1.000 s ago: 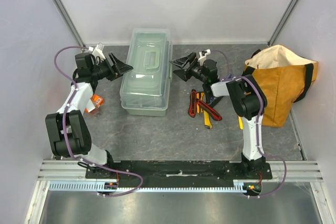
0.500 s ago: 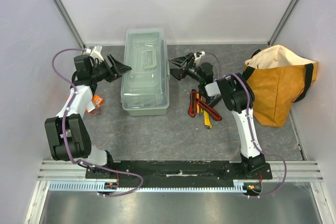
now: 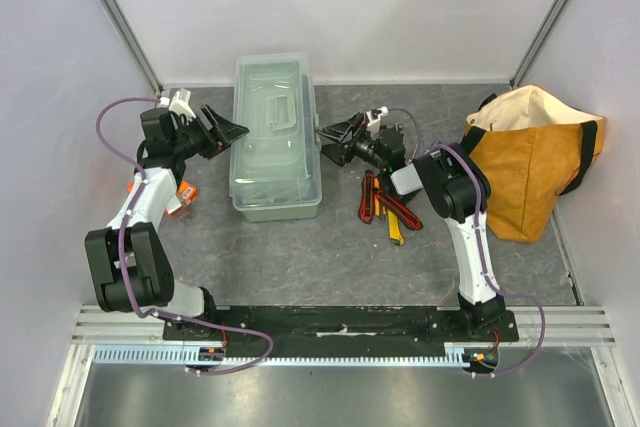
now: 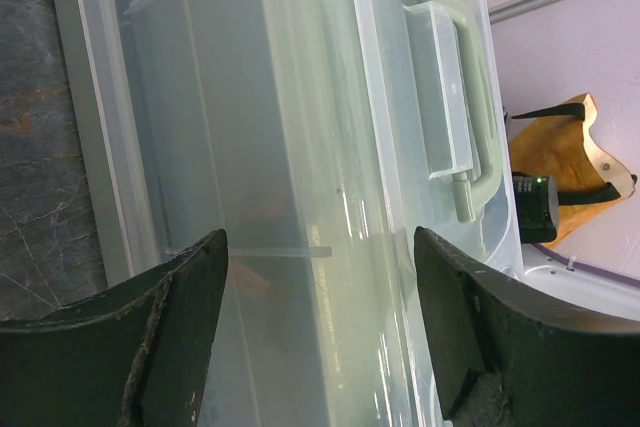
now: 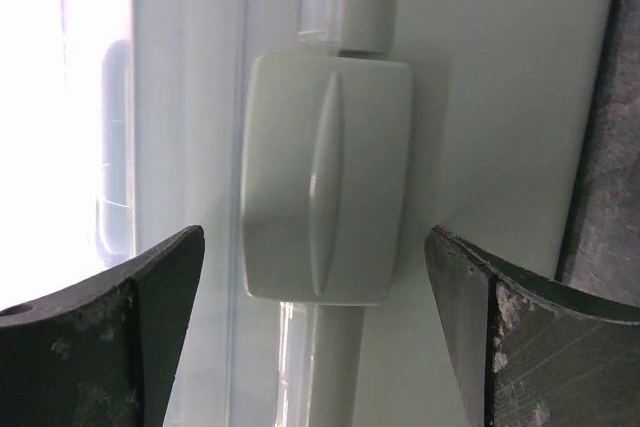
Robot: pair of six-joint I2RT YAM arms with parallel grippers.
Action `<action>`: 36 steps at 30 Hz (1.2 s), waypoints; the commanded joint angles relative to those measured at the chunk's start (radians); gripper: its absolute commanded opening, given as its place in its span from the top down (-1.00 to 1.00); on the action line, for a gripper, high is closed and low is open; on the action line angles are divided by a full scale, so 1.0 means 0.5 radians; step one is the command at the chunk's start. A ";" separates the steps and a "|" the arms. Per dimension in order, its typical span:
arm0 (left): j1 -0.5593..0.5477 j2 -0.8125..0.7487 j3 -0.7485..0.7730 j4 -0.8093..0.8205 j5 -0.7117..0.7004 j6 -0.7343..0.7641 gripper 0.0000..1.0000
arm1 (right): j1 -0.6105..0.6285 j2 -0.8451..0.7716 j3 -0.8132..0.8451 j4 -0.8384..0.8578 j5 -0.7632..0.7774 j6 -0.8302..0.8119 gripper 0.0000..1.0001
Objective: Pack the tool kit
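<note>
The pale green tool kit box [image 3: 275,142] stands at the back middle of the table with its translucent lid down and its handle [image 4: 458,97] on top. My left gripper [image 3: 236,131] is open at the box's left side, its fingers [image 4: 190,317] apart in front of the lid and wall [image 4: 300,197]. My right gripper [image 3: 328,140] is open at the box's right side, with the pale latch [image 5: 328,177] straight ahead between its fingers [image 5: 160,287], which do not touch it. Red, yellow and black hand tools [image 3: 385,202] lie on the table right of the box.
An orange-tan fabric bag [image 3: 535,162] with black straps stands at the right. A small orange and white object [image 3: 182,194] lies by the left arm. Pale walls close in the grey table [image 3: 330,247] on three sides.
The box has shifted a little left and straightened. My right gripper has moved left and down to its side latch. The left gripper has backed slightly left; both stay open.
</note>
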 commanded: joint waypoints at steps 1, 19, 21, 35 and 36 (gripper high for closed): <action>-0.096 0.065 -0.063 -0.117 0.121 -0.051 -0.56 | 0.206 -0.132 0.025 -0.022 -0.207 -0.333 -0.96; -0.207 0.234 0.044 -0.236 0.259 0.084 -0.56 | 0.231 0.045 0.093 0.687 -0.342 -0.051 -0.70; -0.231 0.246 0.051 -0.246 0.244 0.096 -0.56 | 0.237 0.058 0.093 0.699 -0.351 -0.045 -0.56; -0.381 0.329 0.087 -0.252 0.204 0.099 -0.56 | 0.283 0.042 0.160 0.592 -0.425 -0.162 0.29; -0.388 0.332 0.087 -0.252 0.201 0.102 -0.56 | 0.283 0.039 0.160 0.580 -0.422 -0.171 0.33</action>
